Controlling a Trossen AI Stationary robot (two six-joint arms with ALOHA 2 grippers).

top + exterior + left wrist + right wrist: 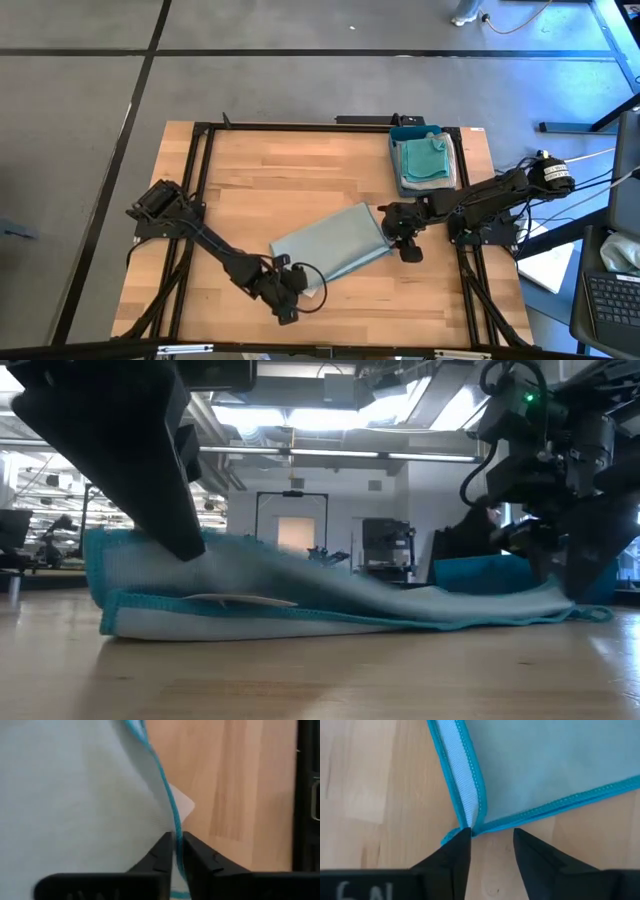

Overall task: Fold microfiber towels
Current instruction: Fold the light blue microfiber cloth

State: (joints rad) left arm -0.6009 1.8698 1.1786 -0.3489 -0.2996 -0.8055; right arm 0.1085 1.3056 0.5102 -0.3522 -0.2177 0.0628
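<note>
Grey concrete floor frames a wooden tabletop (250,190) edged by a black frame, and we're right in the middle of it: a pale grey-green towel (332,243) with teal stitched edging lies folded double and slanted near the middle of the tabletop, its layers stacked flat with a slight hump on one side in the low view. At its near corner, the left hand (287,312) is down low, and the wrist view shows its fingers (162,857) pressed nearly together, pinching the teal hem, with a small white tag (181,805) poking out just beyond. Over on the far corner, the right hand (410,250) sits right at the towel's edge; its fingers (454,852) are spread, one tip touching the corner where the two teal hems meet, the other standing apart on bare wood, nothing gripped. Back by the far right side of the tabletop, a blue tray (395,155) holds a stack of folded towels (425,160), a teal one lying on top.
</note>
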